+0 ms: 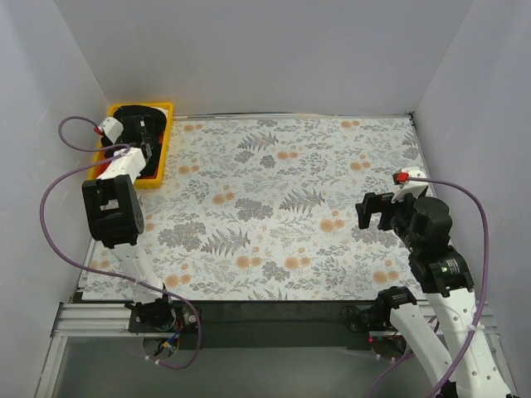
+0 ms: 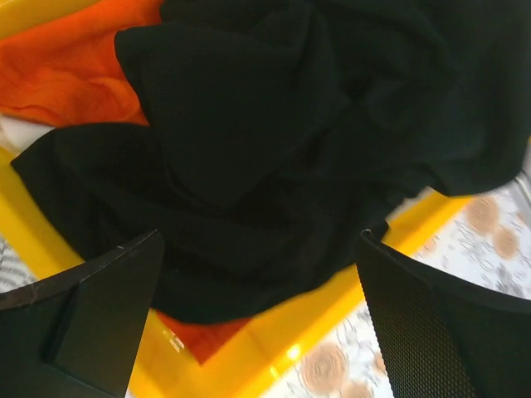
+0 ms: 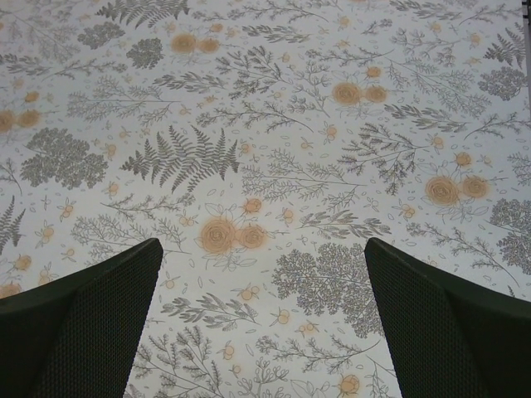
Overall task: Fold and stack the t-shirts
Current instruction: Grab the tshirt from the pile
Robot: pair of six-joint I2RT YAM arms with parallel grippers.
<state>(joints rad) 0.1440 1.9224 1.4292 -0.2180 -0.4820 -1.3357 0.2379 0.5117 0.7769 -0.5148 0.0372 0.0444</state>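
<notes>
A crumpled black t-shirt (image 2: 274, 141) lies in the yellow tray (image 2: 274, 344) on top of an orange cloth (image 2: 75, 75). In the top view the black t-shirt (image 1: 131, 114) fills the tray (image 1: 168, 141) at the table's far left corner. My left gripper (image 2: 261, 242) hangs open just over the shirt's near edge, one finger on either side of the bunched cloth, and nothing is pinched. In the top view this left gripper (image 1: 143, 137) sits inside the tray. My right gripper (image 1: 375, 211) hovers open over the bare floral tablecloth (image 3: 265, 166) on the right, nothing between its fingers (image 3: 91, 323).
White walls close in the table on the left, back and right. The tray's near rim (image 1: 149, 182) stands next to the left arm's forearm. A purple cable (image 1: 62, 178) loops beside the left arm, and another (image 1: 477, 207) trails from the right arm.
</notes>
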